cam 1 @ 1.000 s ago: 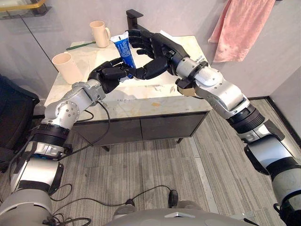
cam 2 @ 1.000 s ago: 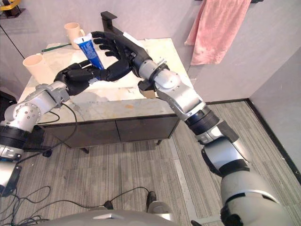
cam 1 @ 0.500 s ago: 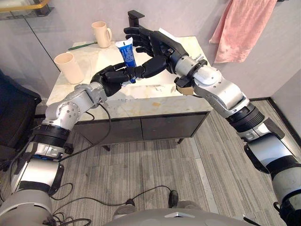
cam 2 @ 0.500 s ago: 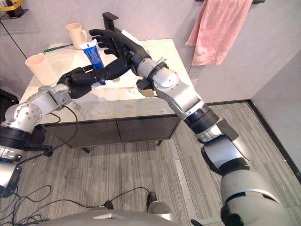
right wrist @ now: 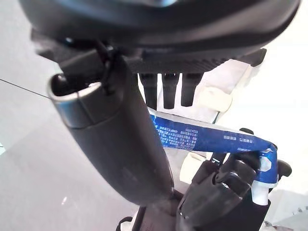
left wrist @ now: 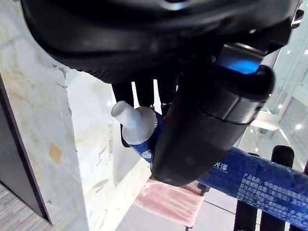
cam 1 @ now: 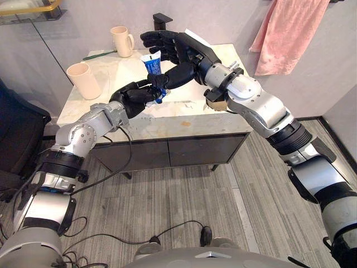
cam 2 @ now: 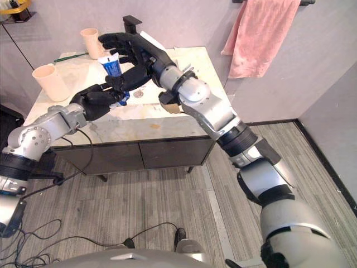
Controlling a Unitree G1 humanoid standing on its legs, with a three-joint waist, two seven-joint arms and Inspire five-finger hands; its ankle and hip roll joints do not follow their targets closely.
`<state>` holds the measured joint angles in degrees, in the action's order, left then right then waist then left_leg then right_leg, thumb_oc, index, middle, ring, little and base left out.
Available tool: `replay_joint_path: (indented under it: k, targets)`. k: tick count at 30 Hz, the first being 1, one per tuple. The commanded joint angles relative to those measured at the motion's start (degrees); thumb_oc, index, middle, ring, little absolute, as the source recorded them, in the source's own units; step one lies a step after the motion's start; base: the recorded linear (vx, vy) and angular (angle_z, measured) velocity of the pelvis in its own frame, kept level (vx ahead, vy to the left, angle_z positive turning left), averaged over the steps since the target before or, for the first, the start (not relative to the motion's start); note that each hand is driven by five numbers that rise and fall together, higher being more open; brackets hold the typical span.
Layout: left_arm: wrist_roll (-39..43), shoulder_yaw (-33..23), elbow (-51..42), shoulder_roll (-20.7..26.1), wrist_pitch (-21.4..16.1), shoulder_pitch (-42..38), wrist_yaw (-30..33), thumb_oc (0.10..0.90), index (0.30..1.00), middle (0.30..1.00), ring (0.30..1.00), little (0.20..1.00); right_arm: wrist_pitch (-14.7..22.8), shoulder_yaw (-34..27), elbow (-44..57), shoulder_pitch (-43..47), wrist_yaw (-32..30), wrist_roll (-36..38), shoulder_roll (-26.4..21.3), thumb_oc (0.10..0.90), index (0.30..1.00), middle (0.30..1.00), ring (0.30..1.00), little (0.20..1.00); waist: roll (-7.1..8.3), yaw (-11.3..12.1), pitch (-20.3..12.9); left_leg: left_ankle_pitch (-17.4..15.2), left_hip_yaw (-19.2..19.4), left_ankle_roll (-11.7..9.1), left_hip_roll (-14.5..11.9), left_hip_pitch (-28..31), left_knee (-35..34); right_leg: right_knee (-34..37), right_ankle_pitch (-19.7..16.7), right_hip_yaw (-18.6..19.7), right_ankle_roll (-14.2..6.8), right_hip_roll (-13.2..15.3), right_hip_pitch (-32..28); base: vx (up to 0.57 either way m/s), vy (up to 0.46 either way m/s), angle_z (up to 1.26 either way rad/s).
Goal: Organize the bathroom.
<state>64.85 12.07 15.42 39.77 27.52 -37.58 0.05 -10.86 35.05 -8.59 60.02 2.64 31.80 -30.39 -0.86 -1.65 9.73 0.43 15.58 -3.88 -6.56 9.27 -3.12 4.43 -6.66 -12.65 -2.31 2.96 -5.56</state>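
A blue and white toothpaste tube [cam 1: 153, 64] stands nearly upright above the marble counter [cam 1: 184, 114]. My left hand [cam 1: 136, 96] is shut on its lower end, close to the white cap [left wrist: 137, 120]. My right hand [cam 1: 173, 47] reaches in from the right. Its fingers are straight and spread behind the tube's upper part, and its thumb [right wrist: 120, 139] lies in front of the tube, close to the left hand. In the right wrist view the tube [right wrist: 202, 137] runs between that thumb and the straight fingers.
A beige cup [cam 1: 82, 80] stands at the counter's left edge, and a handled mug [cam 1: 121, 40] with a green toothbrush [cam 1: 100, 54] beside it at the back. A black faucet [cam 1: 162, 20] rises behind the hands. A pink towel [cam 1: 293, 33] hangs on the back wall, right of the counter.
My left hand has carried the tube a little to the right. The right hand's fingers have reached further left behind the tube, and its thumb has come closer to it.
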Motion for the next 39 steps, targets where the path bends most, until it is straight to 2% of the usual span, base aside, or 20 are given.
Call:
replay_joint_path:
  k: [1, 11, 15, 16, 17, 18, 23, 32, 37, 39]
  targets:
    - [1.65, -4.26, -5.25, -0.66, -6.10, -2.52, -1.53, 0.400, 0.300, 0.300, 0.300, 0.300, 5.39, 0.36, -2.20, 10.41, -1.59, -1.53, 2.70, 0.400, 0.300, 0.300, 0.300, 0.300, -0.93, 1.26, -7.63, -2.03, -0.10, 0.03, -2.21, -1.94, 6.97, -0.99, 7.39, 1.35, -2.88, 2.58, 1.53, 0.00, 0.000, 0.00]
    - [1.91, -4.37, -5.16, -0.53, -6.18, -2.62, -1.45, 0.400, 0.300, 0.300, 0.300, 0.300, 5.40, 0.27, -3.10, 10.25, -1.09, -1.93, 2.74, 0.400, 0.300, 0.300, 0.300, 0.300, -0.91, 1.35, -7.56, -2.12, -0.08, 0.06, -2.19, -1.95, 6.70, -0.97, 7.40, 1.16, -2.87, 2.66, 1.57, 0.00, 0.000, 0.00]
    - [1.65, -4.33, -5.28, -0.61, -6.29, -2.58, -0.99, 0.400, 0.300, 0.300, 0.300, 0.300, 5.53, 0.29, -3.19, 10.32, -0.96, -1.83, 2.55, 0.420, 0.331, 0.331, 0.331, 0.331, -0.93, 1.24, -7.47, -2.09, -0.04, 0.06, -2.21, -1.78, 6.63, -1.05, 7.38, 1.15, -2.87, 2.67, 1.58, 0.00, 0.000, 0.00]
    - [1.37, -4.38, -5.01, -0.54, -6.27, -2.78, -0.52, 0.515, 0.472, 0.472, 0.472, 0.472, 5.48, 0.33, -3.30, 10.46, -0.99, -2.03, 2.67, 0.428, 0.342, 0.342, 0.342, 0.342, -0.96, 1.26, -7.46, -2.06, -0.06, 0.08, -2.21, -1.87, 6.70, -1.02, 7.37, 1.16, -2.85, 2.68, 1.60, 0.00, 0.000, 0.00]
    - [1.39, -4.37, -5.01, -0.53, -6.26, -2.80, -0.50, 0.593, 0.589, 0.589, 0.589, 0.589, 5.48, 0.32, -3.30, 10.48, -0.99, -2.03, 2.67, 0.430, 0.345, 0.345, 0.345, 0.345, -0.96, 1.26, -7.45, -2.06, -0.06, 0.08, -2.21, -1.88, 6.70, -1.02, 7.37, 1.16, -2.85, 2.68, 1.60, 0.00, 0.000, 0.00]
    - [1.51, -4.46, -4.81, -0.55, -5.91, -2.75, -0.16, 0.800, 0.900, 0.900, 0.900, 0.900, 5.48, 0.28, -3.37, 10.45, -0.99, -2.19, 2.76, 0.431, 0.347, 0.347, 0.347, 0.347, -0.97, 1.31, -7.46, -2.06, -0.09, 0.07, -2.21, -1.91, 6.75, -0.98, 7.37, 1.12, -2.86, 2.69, 1.57, 0.00, 0.000, 0.00]
    - [0.53, -4.71, -4.14, -0.66, -3.42, -2.44, 0.19, 0.800, 0.900, 0.900, 0.900, 0.900, 5.34, 0.16, -3.53, 10.63, -1.35, -2.48, 2.95, 0.456, 0.385, 0.385, 0.385, 0.385, -0.94, 1.49, -7.49, -1.72, -0.01, -0.04, -2.33, -2.03, 7.26, -0.67, 7.22, 0.93, -2.81, 2.65, 1.37, 0.00, 0.000, 0.00]
    - [1.65, -6.62, -8.58, -0.54, -2.67, 1.56, 2.54, 0.800, 0.900, 0.900, 0.900, 0.900, 4.79, -0.69, -2.49, 9.79, -2.54, -3.39, 2.23, 0.463, 0.394, 0.394, 0.394, 0.394, -0.84, 2.26, -7.10, -1.82, 0.13, -0.02, -2.43, -2.57, 8.00, -0.62, 7.09, 0.13, -2.80, 3.11, 1.38, 0.00, -0.002, 0.03]
    - [0.61, -9.14, -12.39, -0.19, -2.92, 5.40, 4.90, 0.800, 0.900, 0.900, 0.900, 0.900, 4.02, -1.95, -1.17, 9.00, -3.03, -3.58, 1.38, 0.471, 0.406, 0.406, 0.406, 0.406, -0.75, 2.95, -6.92, -1.97, -0.07, 0.10, -2.35, -2.55, 7.74, -0.75, 7.09, -0.45, -2.89, 3.43, 1.35, 0.00, -0.001, 0.01]
    - [-0.87, -10.75, -14.25, 0.38, -4.67, 7.20, 5.49, 0.800, 0.900, 0.900, 0.900, 0.900, 3.65, -2.77, -0.33, 8.36, -3.54, -3.92, 1.03, 0.474, 0.411, 0.411, 0.411, 0.411, -0.60, 3.55, -6.79, -2.03, -0.32, 0.20, -2.27, -2.61, 7.65, -0.82, 7.12, -0.93, -2.89, 3.63, 1.26, 0.00, -0.013, 0.07]
